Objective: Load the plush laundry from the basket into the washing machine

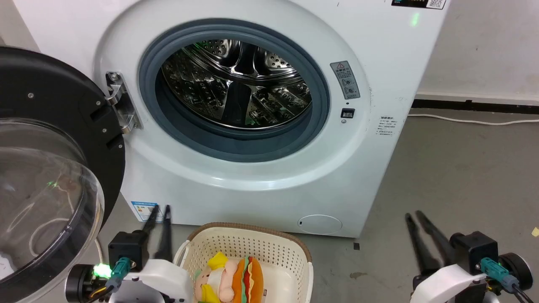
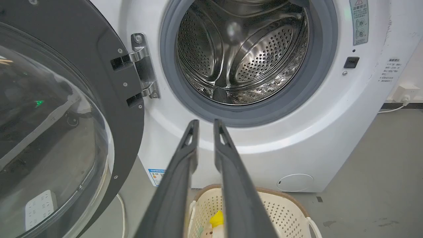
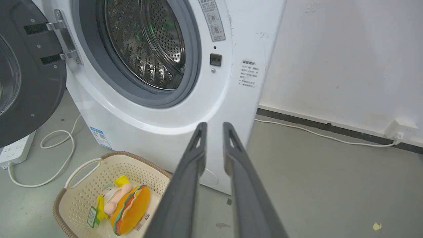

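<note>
plush laundry point(image 1: 236, 280) lies in basket point(image 1: 252, 235), bottom centre | both jaws slightly apart, empty | washing machine point(image 1: 379, 54) door open | risk: soft toy slips from narrow jaws

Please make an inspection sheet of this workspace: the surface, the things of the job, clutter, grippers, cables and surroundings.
Surface: grey floor, with small stains and a yellowish scrap.
Job's things: plush laundry lies in the basket, which stands on the floor before the washing machine. The door is swung open to the left; the drum looks empty.
Clutter: nothing seen beyond the scrap.
Grippers: left gripper and right gripper both hold nothing, with fingers slightly apart.
Cables: white cable coiled on the floor to a power strip; another white cable runs along the wall to a socket.
Surroundings: white wall with a dark baseboard.
</note>
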